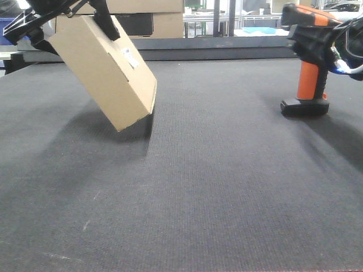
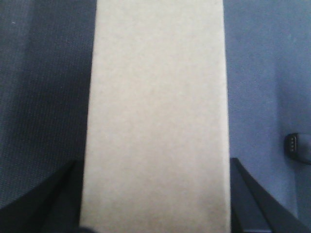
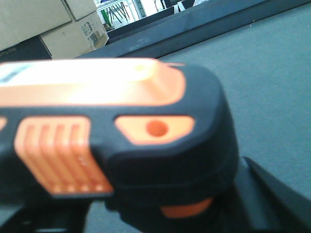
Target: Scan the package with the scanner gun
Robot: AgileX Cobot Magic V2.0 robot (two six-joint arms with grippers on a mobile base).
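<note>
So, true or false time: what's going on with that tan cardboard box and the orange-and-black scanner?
1. The left gripper holds the small tan cardboard box tilted. True.
2. A white label shows on the box. True.
3. The pistol-shaped black scanner gun has a blue handle. False: it is orange.
4. The right gripper is empty. False: it is shut on the scanner gun.
5. The box lies flat. False: it is held tilted.

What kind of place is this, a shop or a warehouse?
Probably a warehouse-style test workspace rather than a shop. Stacked cardboard boxes sit behind the dark cloth-covered table, and metal racking stands beyond them. The only goods out are a package and a scanner gun.
</note>
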